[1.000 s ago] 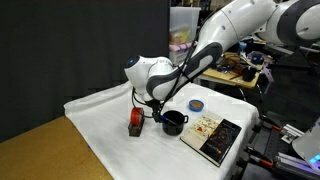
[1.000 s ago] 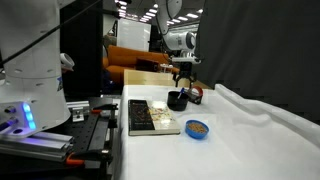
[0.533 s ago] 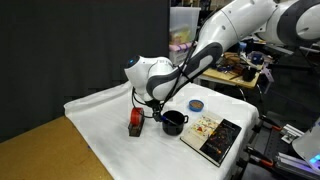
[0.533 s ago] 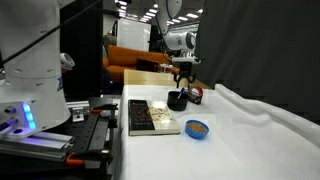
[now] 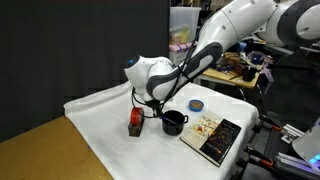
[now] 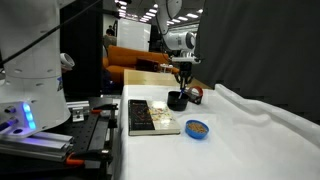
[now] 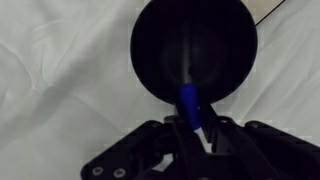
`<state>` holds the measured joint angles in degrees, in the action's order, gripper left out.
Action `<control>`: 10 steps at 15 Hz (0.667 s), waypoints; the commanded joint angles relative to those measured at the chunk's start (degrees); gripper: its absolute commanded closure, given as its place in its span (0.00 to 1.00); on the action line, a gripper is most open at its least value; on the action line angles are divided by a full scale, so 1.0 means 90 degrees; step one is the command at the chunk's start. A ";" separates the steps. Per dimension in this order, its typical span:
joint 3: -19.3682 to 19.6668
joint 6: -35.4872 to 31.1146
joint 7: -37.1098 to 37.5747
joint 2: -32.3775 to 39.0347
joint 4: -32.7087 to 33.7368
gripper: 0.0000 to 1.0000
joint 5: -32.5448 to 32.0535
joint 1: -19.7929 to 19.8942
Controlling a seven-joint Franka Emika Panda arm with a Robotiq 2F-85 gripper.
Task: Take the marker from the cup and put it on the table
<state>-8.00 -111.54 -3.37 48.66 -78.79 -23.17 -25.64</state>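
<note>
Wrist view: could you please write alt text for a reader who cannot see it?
The claw, entering from the bottom edge, is shut on the blue end of the marker, which stands in the dark cup seen from above. The wrinkled white cloth of the table surrounds the cup.

Over the last second the black two-fingered gripper (image 7: 192, 114) has gone from wide open to closed. In the wrist view its fingers (image 7: 172, 128), coming in from 6 o'clock, are now pressed against the blue-ended top of the slim dark marker (image 7: 187, 98). The marker stands at the 6 o'clock edge of the mouth of the small dark navy mug (image 7: 150, 55). In both exterior views this closing above the mug (image 5: 173, 123) (image 6: 177, 100) is too small to make out.
</note>
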 commanded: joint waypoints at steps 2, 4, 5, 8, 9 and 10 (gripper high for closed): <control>-0.0014 0.0022 -0.0043 0.0008 0.0031 0.96 0.0108 0.0025; -0.0012 0.0015 -0.0034 0.0001 0.0023 0.96 0.0109 0.0026; -0.0012 0.0007 -0.0024 -0.0010 0.0013 0.96 0.0113 0.0030; 0.0000 -0.0054 0.0019 -0.0086 -0.0030 0.96 0.0096 0.0037; 0.0009 -0.0079 0.0038 -0.0122 -0.0043 0.96 0.0083 0.0036; 0.0019 -0.0105 0.0055 -0.0168 -0.0041 0.96 0.0063 0.0028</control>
<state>-7.97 -111.67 -3.31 48.47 -78.59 -23.16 -25.55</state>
